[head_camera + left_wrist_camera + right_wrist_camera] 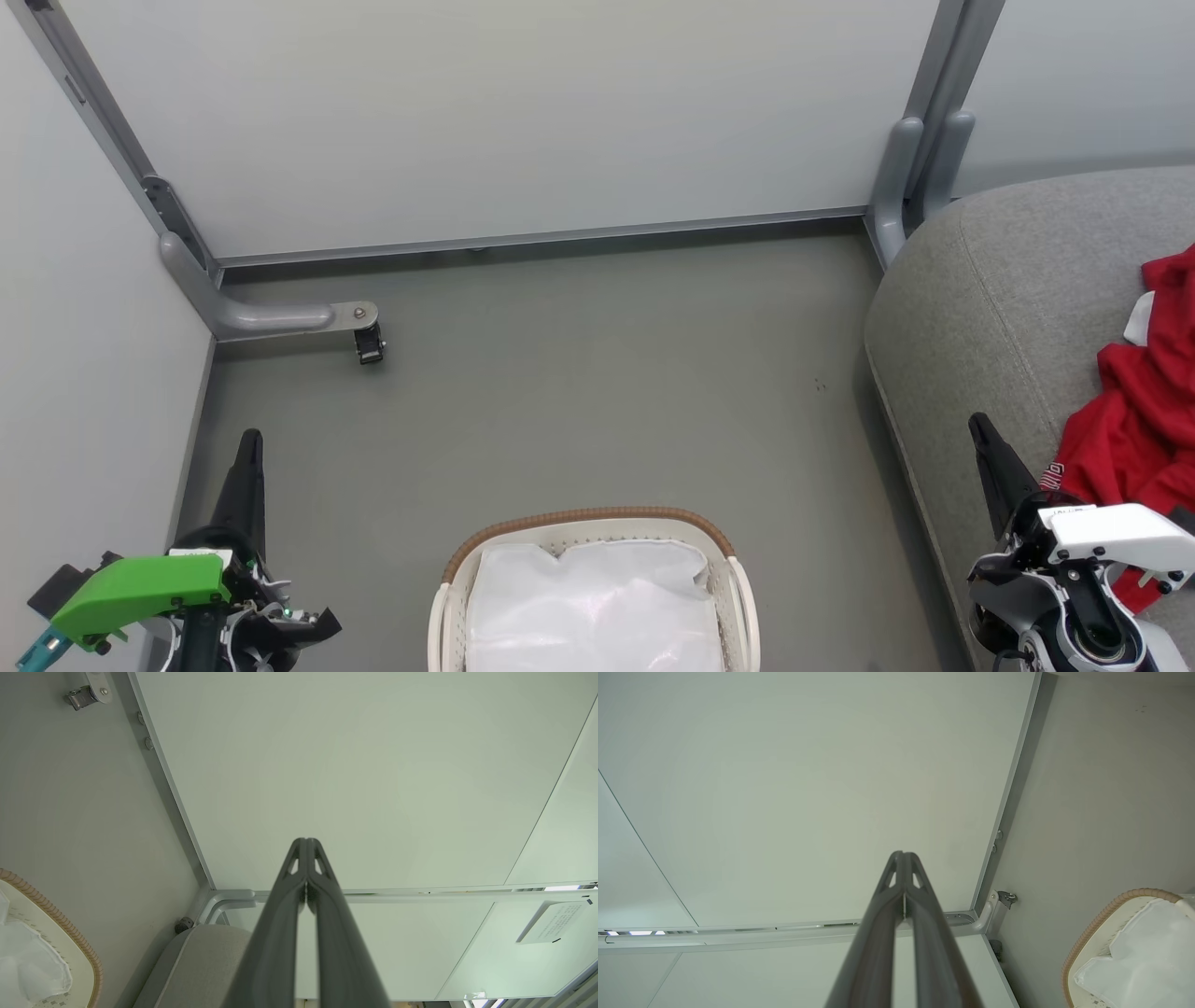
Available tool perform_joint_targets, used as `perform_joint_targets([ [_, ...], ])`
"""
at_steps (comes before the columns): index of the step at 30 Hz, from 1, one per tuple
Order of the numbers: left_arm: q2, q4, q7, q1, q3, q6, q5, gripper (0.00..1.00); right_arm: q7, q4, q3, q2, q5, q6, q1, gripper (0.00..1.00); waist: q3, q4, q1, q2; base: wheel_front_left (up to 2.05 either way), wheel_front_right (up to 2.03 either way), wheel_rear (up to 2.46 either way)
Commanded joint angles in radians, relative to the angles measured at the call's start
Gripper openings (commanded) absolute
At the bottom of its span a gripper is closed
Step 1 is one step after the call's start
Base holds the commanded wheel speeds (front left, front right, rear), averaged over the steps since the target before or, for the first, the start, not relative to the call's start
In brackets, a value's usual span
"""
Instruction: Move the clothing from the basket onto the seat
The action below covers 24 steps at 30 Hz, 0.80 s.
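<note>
Lying on the seat [990,308], the clothing [1134,420] is cut off by the right edge of the head view. Its lower folds are covered by the white housing [1116,532] of the right arm. A short strip of white lettering at its lower left fold is too small to read.

The seat is itself cropped at the right and bottom edges. The basket [588,519] stands on the floor [560,392], well apart from the seat. Its near half is cut off by the bottom edge, and its white liner [597,597] hides the interior.

The left pincer [306,845] has its two fingers pressed together at the tips, gripping nothing. The right pincer [903,857] is likewise closed tip to tip and empty.

In the left wrist view, a white placard [553,921] on a wall panel [523,961] carries lines of print that cannot be read.
</note>
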Motion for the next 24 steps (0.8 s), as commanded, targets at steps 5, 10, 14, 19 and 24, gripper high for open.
perform_joint_targets([
  [5,0.007,-0.002,0.004,-0.011,0.002,-0.004,-0.003,0.0,0.003,-0.004,-0.002,-0.006,0.004,0.0,0.011,0.0,0.0,0.0,0.0,0.0,0.0,0.0,0.0],
  [10,0.007,-0.002,0.004,-0.011,0.002,-0.004,-0.003,0.0,0.003,-0.004,-0.002,-0.006,0.004,0.0,0.011,0.0,0.0,0.0,0.0,0.0,0.0,0.0,0.0],
  [14,0.007,-0.002,0.004,-0.011,0.002,-0.004,-0.003,0.0,0.003,-0.004,-0.002,-0.006,0.004,0.0,0.011,0.0,0.0,0.0,0.0,0.0,0.0,0.0,0.0],
  [19,0.007,-0.002,0.004,-0.011,0.002,-0.004,-0.003,0.0,0.003,-0.004,-0.002,-0.006,0.004,0.0,0.011,0.0,0.0,0.0,0.0,0.0,0.0,0.0,0.0],
  [24,0.007,-0.002,0.004,-0.011,0.002,-0.004,-0.003,0.0,0.003,-0.004,-0.002,-0.006,0.004,0.0,0.011,0.0,0.0,0.0,0.0,0.0,0.0,0.0,0.0],
])
